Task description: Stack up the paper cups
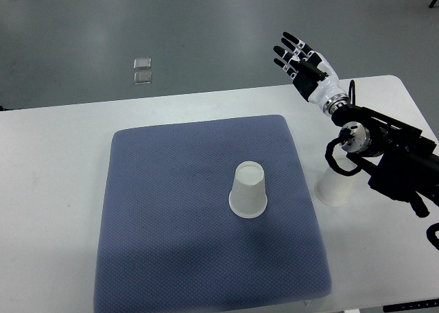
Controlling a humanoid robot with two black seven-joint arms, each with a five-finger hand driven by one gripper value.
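— Paper cup (248,189) is seen upside down on the blue mat (171,210), right of centre, base up. Nothing is touching it.

— 2nd cup?

— Cup no. 2 (333,189) is found off the mat, on bare tabletop just beside the mat's right edge. Also upside down, as far as can be told. Its top is covered by the arm (384,148), approx. at the wrist joint and cable loop, so the arm stands between camera and cup.

— Hand state?

— Right hand (302,62) is held up past the table's far edge, well apart from both cups. Fingers are spread wide and straight, nothing is gripped. Left arm isn't seen.

— Surface?

— White table (55,182), w/ the textured mat laid square-ish on it, corners rounded. A soft shadow is cast across the mat's near part.

— Room?

— Grey floor (137,25) beyond the table. Two small clear squares (143,71) are seen lying on it, one just behind the other, far left of the hand. A bit of brown is visible at the top right corner; what it is can't be told.
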